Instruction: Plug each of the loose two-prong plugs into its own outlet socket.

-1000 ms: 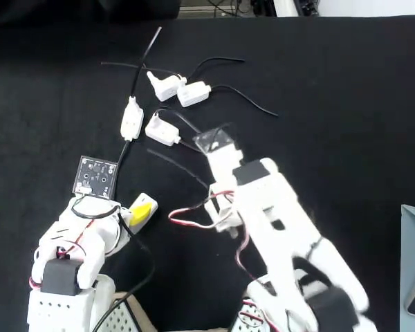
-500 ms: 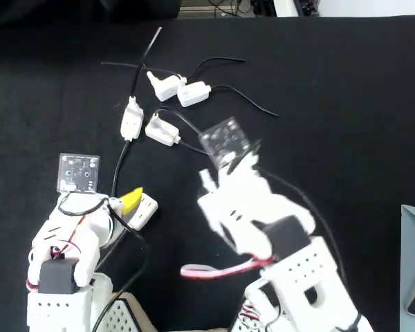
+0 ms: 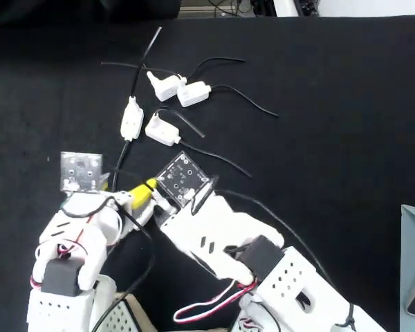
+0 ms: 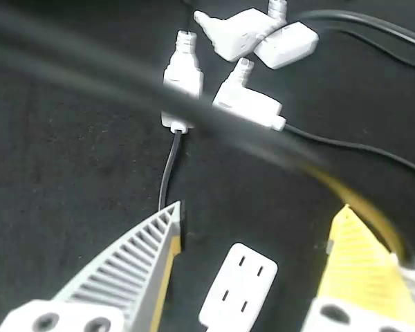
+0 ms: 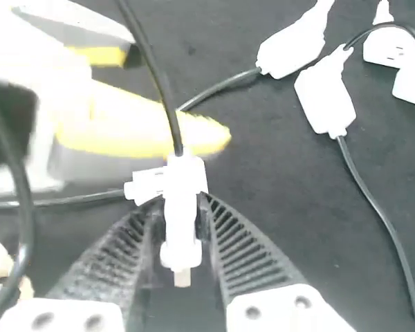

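We see the left gripper low over the black table with its grey and yellow fingers spread wide. The outlet socket lies flat between them, touching neither, and its face shows two pairs of slots. The right gripper has its ribbed fingers pressed against a white plug, pinching it by the body. A black cord runs out of the plug's far end and a small metal tip shows at its near end. The left gripper's yellow finger lies just beyond this plug. From above, we find the two arms meeting at the near left of the table. Four white connectors lie well apart from them, farther up the cloth, with thin black cords trailing. The square boards on the wrists carry markings too small for us to read
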